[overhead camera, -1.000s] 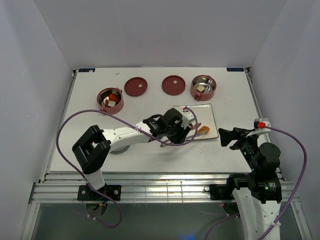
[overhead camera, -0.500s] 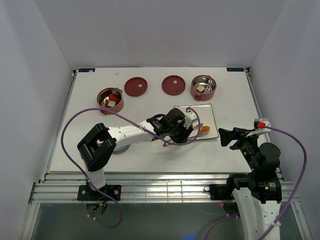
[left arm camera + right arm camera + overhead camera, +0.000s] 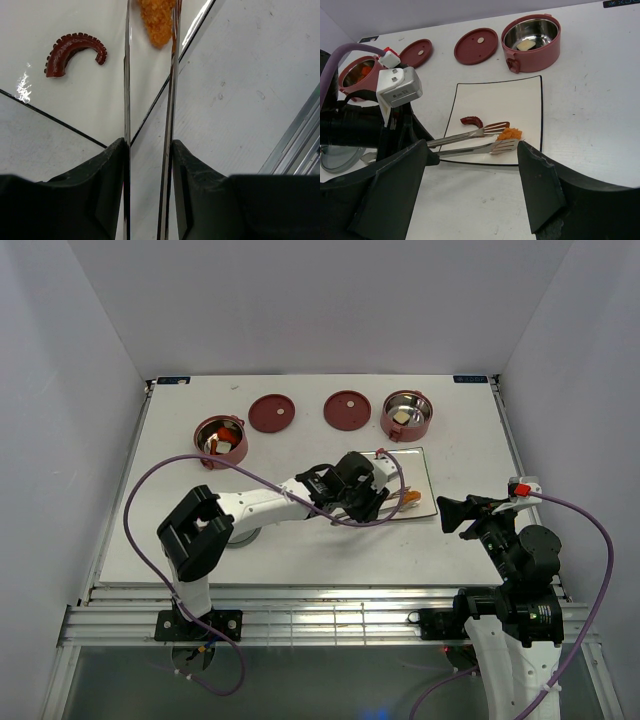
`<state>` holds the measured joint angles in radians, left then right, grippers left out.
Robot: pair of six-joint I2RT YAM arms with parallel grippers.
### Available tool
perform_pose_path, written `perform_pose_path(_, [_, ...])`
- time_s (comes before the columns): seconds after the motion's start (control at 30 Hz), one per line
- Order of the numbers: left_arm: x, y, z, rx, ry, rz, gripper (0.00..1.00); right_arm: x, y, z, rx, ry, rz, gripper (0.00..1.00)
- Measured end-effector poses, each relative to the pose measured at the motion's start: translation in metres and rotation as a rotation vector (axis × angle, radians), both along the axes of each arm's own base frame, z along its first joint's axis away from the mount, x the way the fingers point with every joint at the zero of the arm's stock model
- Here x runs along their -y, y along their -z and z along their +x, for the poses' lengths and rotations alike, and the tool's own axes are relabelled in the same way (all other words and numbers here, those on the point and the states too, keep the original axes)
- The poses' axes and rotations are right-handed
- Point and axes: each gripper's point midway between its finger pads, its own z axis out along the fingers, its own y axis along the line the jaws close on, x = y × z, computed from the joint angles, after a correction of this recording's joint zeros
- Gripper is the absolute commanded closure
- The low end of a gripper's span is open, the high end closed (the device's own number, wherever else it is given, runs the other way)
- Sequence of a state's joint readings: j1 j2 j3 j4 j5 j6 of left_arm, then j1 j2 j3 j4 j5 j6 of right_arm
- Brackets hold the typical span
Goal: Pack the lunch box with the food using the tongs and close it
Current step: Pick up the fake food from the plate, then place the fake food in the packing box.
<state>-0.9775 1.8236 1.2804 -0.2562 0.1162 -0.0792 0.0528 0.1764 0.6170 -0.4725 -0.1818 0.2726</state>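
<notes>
My left gripper (image 3: 148,145) (image 3: 374,502) is shut on the silver tongs (image 3: 126,90) (image 3: 470,134), one finger pressing on each arm. The tongs' forked tips straddle the orange nugget (image 3: 157,22) (image 3: 510,134) lying on the white plate (image 3: 495,100) (image 3: 412,462). A dark-red curved octopus tentacle lies beside it on the plate. Two dusty-red lunch box bowls stand open at the back: the left one (image 3: 201,447) holds food pieces, the right one (image 3: 392,430) (image 3: 540,52) holds a pale piece. My right gripper (image 3: 448,515) (image 3: 472,150) hangs open and empty, near the plate's right front corner.
Two flat dark-red lids (image 3: 272,412) (image 3: 347,409) lie between the bowls at the back. A grey round cover (image 3: 240,537) (image 3: 337,157) sits under the left arm. A purple cable loops over the left arm. The metal rail runs along the table's near edge.
The left gripper has shifted a little to the right over the plate, carrying the tongs' tips onto the nugget. The right arm has not moved.
</notes>
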Motion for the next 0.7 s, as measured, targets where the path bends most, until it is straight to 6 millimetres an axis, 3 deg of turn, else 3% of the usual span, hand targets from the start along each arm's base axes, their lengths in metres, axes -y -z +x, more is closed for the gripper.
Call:
perform_pose_path(0.13, [0.002,-0.010,0.009,0.030,-0.026,-0.001,0.70,0.000,0.000,0.000,0.000,0.000,0.000,0.22])
perform_pose_path(0.2, [0.005,-0.024,0.020,0.072,-0.059,-0.009,0.69,0.000,0.000,0.000,0.000,0.000,0.000,0.22])
perform_pose_path(0.43, [0.039,-0.110,0.083,0.289,-0.177,-0.116,0.68,0.000,0.000,0.000,0.000,0.000,0.000,0.22])
perform_pose_path(0.53, [0.056,-0.135,0.110,0.371,-0.211,-0.153,0.68,0.000,0.000,0.000,0.000,0.000,0.000,0.22])
perform_pose_path(0.7, [0.072,-0.136,0.147,0.441,-0.265,-0.142,0.64,0.001,0.000,0.000,0.001,0.003,-0.001,0.22])
